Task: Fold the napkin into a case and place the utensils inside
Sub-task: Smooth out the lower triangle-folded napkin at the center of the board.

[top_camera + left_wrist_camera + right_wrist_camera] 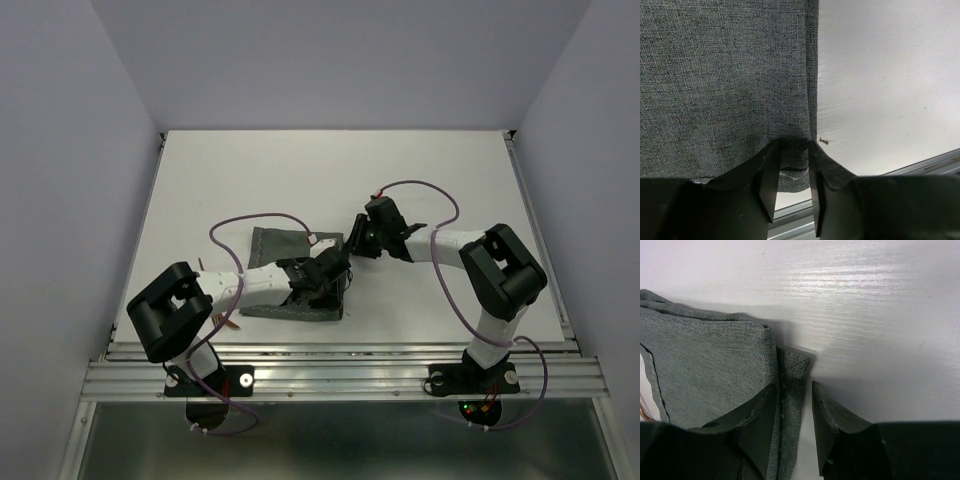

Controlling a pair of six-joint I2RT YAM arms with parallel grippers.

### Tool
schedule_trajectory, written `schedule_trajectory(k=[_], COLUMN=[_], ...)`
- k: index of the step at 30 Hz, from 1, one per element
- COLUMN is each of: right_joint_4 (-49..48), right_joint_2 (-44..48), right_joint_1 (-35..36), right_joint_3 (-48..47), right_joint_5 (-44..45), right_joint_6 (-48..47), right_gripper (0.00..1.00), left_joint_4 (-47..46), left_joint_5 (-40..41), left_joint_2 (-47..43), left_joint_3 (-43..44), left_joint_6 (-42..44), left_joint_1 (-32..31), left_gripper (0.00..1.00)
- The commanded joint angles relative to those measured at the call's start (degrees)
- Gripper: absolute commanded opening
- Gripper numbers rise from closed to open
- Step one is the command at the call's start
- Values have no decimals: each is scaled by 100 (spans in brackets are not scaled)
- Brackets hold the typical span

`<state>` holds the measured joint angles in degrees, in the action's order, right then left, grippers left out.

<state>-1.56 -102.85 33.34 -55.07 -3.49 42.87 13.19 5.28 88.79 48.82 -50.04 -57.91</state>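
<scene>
The left gripper's [793, 147] black fingers [767, 182] are open around the stitched hem of the grey-green woven cloth napkin [725, 75]. The right gripper's [793, 387] fingers [757, 425] stand apart astride a folded edge. Only its wrist view shows bare white table [865, 315] inside that gap. Only the top view shows the napkin partly folded on the table's near half, under the left wrist.

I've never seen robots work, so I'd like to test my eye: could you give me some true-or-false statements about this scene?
1. The napkin is grey-green. True.
2. The table is black. False: it is white.
3. The left gripper and the right gripper each have napkin cloth between their fingers. True.
4. The napkin lies at the table's far edge. False: it lies toward the near edge.
</scene>
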Motion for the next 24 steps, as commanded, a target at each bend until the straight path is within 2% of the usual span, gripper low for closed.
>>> schedule_trajectory(k=[1,3,9,13,16,17,19,20,24], right_joint_4=[323,323,323,332,323,315,314,314,315], right_joint_2=[-227,-236,-245,-209,-192,-192,-192,-192,-253], right_joint_1=[-12,-12,-12,-12,-12,-12,-12,-12,-12], right_joint_3=[-144,-145,-118,-92,-83,-83,-83,-83,-118], right_joint_5=[102,103,85,103,111,111,146,173,217], right_joint_6=[-130,-121,-104,-95,-104,-138,-148,-148,-156], right_gripper=[40,40,39,39,39,39,36,35,31], left_joint_4=[113,122,113,131,157,149,166,166,184], left_joint_5=[245,228,202,228,237,228,211,219,237], left_joint_2=[-73,-64,50,234,384,419,472,463,420], left_joint_3=[110,110,242,339,392,418,436,436,418], left_joint_6=[56,91,223,232,249,267,293,302,284], left_joint_1=[-19,-27,-62,-97,-124,-124,-124,-124,-124], left_gripper=[43,46,46,41,31,23,13,1,0])
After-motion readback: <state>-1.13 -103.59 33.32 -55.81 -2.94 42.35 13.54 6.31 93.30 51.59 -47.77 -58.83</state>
